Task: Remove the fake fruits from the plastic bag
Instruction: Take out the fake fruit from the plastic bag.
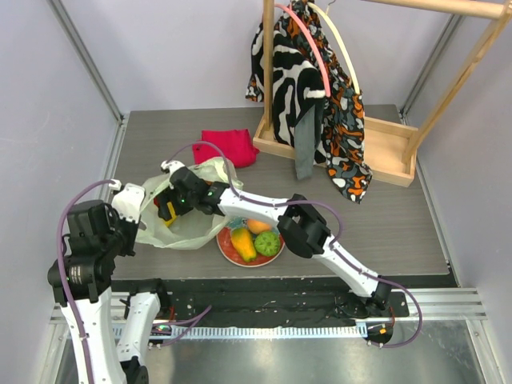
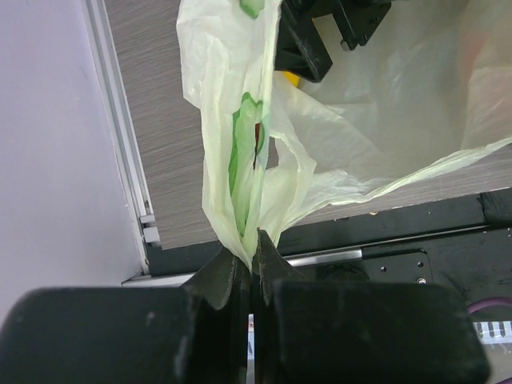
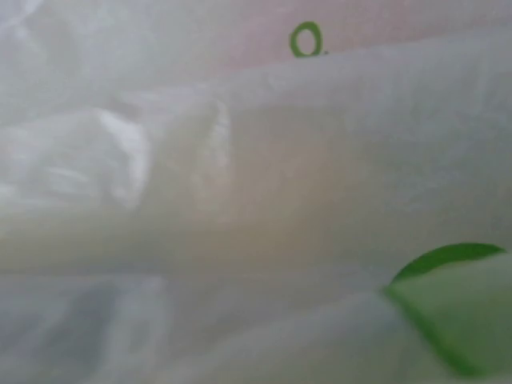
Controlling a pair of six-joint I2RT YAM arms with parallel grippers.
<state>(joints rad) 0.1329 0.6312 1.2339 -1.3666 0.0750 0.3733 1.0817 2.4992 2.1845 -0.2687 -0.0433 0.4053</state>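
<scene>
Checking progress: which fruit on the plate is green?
The round green fruit, on the right side of the plate. The long yellow-orange fruit lies to its left, and the small orange fruit sits behind both.

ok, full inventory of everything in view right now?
plate: 1, red, front centre
fake fruits: 4 visible, yellow-orange, orange, green, on plate; yellow, in bag
plastic bag: 1, pale yellow-green, left of plate
cloth: 1, red, folded, rear
rack: 1, pale wood, rear right
garments: 2, black-white print, black-white-orange print, hanging on rack
table: 1, grey wood-grain
left claw: 1, black, shut on bag edge
right claw: 1, black, at bag mouth, open
</scene>
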